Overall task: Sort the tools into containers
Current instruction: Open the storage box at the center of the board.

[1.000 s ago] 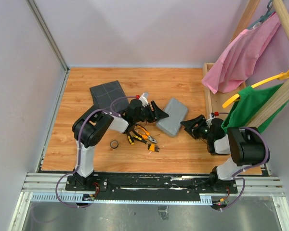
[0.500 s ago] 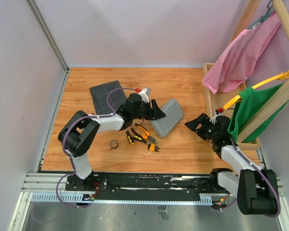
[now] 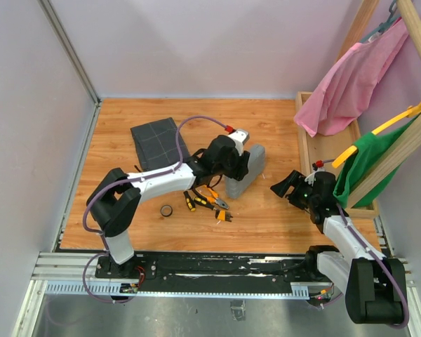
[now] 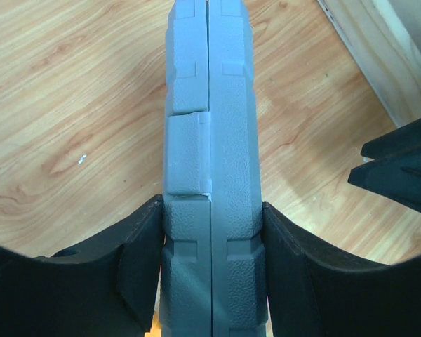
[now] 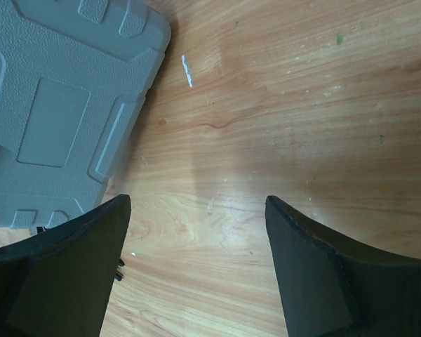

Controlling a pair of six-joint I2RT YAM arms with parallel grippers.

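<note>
The light-grey hard plastic case (image 3: 250,170) stands on its edge on the table, closed, and my left gripper (image 3: 236,166) is shut on it. In the left wrist view the case (image 4: 210,105) runs edge-on between the two pads, with my left gripper (image 4: 210,242) clamping both shells. My right gripper (image 3: 286,187) hangs open to the right of the case, holding nothing. Its wrist view shows the case (image 5: 56,105) at upper left and bare wood between the jaws of that right gripper (image 5: 196,210). Pliers (image 3: 210,197), a screwdriver (image 3: 190,202) and a black tape ring (image 3: 166,210) lie in front of the case. The dark fabric pouch (image 3: 158,142) lies at the back left.
A wooden rack (image 3: 316,151) with a pink cloth (image 3: 351,81) and a green cloth (image 3: 368,158) on hangers stands along the right side. Walls close the table at the back and left. A small orange-black piece (image 3: 224,216) lies near the pliers.
The left gripper has tipped the case up from lying flat onto its edge and kept it in about the same place. The right gripper has opened wider and stayed at about the same height.
</note>
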